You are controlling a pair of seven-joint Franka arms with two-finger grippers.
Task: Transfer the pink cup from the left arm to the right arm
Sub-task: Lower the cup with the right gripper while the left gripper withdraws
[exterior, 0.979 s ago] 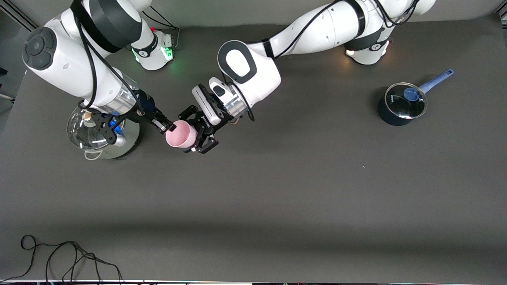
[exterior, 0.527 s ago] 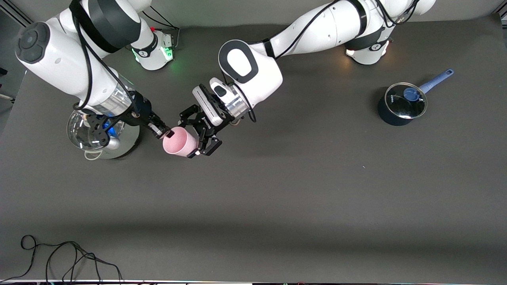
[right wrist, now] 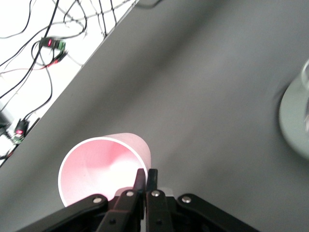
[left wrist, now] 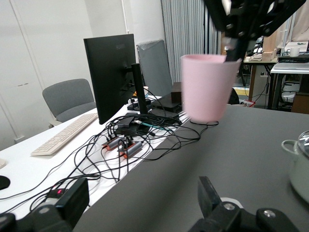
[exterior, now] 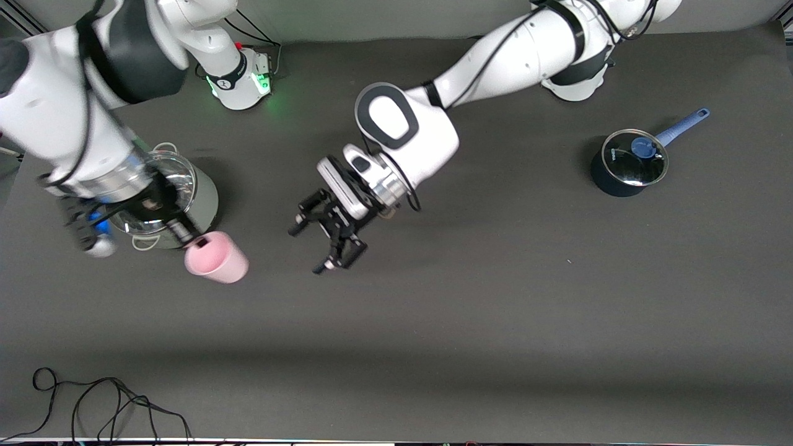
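The pink cup (exterior: 217, 264) hangs in the air over the table (exterior: 471, 322) near the right arm's end, pinched at its rim by the right gripper (exterior: 192, 239) — one finger (right wrist: 139, 189) inside the wall, the other outside. It sits just in front of a steel pot (exterior: 168, 199) with a glass lid. The left gripper (exterior: 325, 238) hovers over the middle of the table, well apart from the cup, its jaws spread wide and holding nothing. A dark saucepan (exterior: 627, 163) with a blue handle stands toward the left arm's end. A black cable (exterior: 93, 402) coils at the table's near edge.
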